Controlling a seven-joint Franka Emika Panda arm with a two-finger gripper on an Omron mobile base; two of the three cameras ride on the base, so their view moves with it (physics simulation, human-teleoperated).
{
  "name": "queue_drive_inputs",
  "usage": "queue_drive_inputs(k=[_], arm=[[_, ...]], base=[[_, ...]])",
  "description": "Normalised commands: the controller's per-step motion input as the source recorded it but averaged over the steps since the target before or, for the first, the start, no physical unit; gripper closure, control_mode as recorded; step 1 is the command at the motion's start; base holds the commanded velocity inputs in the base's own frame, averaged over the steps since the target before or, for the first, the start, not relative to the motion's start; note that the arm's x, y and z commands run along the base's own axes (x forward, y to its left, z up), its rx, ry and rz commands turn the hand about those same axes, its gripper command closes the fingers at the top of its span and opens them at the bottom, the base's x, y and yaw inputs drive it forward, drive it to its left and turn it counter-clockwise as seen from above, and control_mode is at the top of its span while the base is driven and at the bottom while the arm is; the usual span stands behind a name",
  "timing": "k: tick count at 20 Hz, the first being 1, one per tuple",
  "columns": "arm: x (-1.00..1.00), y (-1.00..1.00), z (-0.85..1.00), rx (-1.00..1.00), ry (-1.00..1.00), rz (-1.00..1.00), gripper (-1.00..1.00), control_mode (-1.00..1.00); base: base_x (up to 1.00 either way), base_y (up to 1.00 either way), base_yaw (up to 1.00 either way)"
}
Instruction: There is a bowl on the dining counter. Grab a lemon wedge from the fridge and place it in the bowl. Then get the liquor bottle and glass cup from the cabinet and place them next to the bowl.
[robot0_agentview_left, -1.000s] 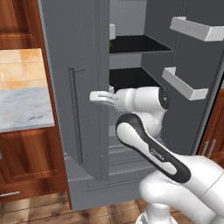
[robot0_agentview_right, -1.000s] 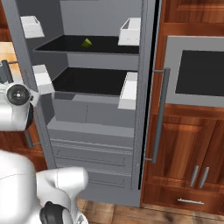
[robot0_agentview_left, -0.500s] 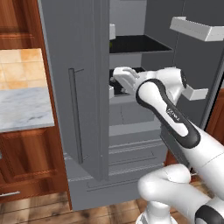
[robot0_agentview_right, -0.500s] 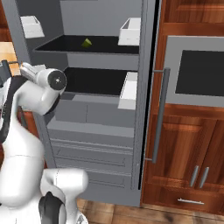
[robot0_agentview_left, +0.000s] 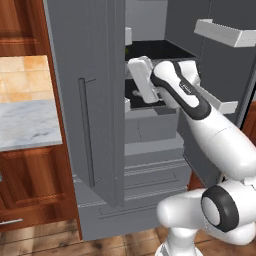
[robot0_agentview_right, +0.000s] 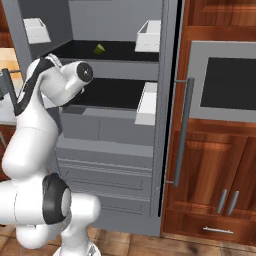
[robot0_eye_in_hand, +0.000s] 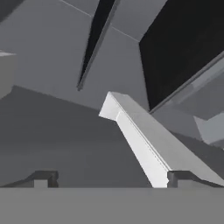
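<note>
The fridge (robot0_agentview_right: 120, 150) is standing open, and the white arm (robot0_agentview_left: 210, 125) is being reached into it at the level of the lower dark shelf (robot0_agentview_right: 112, 92). In the hand view, the end effector (robot0_eye_in_hand: 113, 177) is being held wide, its two dark fingertips (robot0_eye_in_hand: 43, 177) set far apart with nothing between them, and a white door bin (robot0_eye_in_hand: 144, 140) is being faced at an angle. The lemon wedge (robot0_agentview_right: 99, 48) is lying on the upper shelf (robot0_agentview_right: 120, 51), above the arm's wrist and well apart from it. A marble tabletop (robot0_agentview_left: 25, 125) is being shown to the left of the fridge door (robot0_agentview_left: 82, 100), and an oven (robot0_agentview_right: 225, 82) is set in the wooden cabinets (robot0_agentview_right: 210, 170) to the right.
</note>
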Motion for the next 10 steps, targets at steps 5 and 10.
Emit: queue_drive_inputs(k=[5, 10], arm=[[0.52, 0.59, 0.00, 0.12, 0.22, 0.02, -1.00, -1.00], [0.23, 0.74, 0.00, 0.08, 0.19, 0.08, -1.00, -1.00]], base=[[0.00, 0.00, 0.00], [0.00, 0.00, 0.00]])
